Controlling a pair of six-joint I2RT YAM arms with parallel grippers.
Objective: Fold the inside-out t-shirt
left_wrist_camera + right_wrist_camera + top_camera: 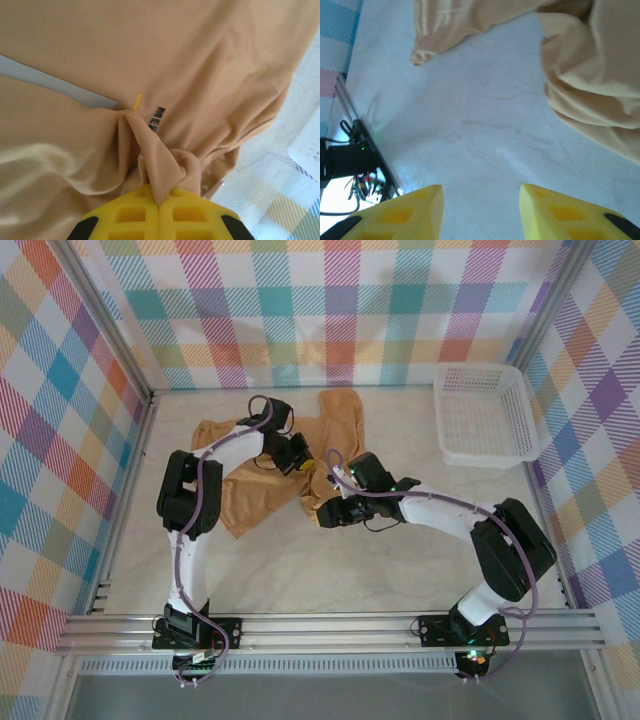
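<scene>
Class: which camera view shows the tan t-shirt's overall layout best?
Top external view: the tan, mustard-brown cloth t-shirt lies crumpled across the table, most of its outline visible. The left wrist view shows a close fold pinched in the shut left pincer; the right wrist view catches its bunched edges.

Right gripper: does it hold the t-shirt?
No, the right gripper is open over bare table, the t-shirt lying apart.
</scene>
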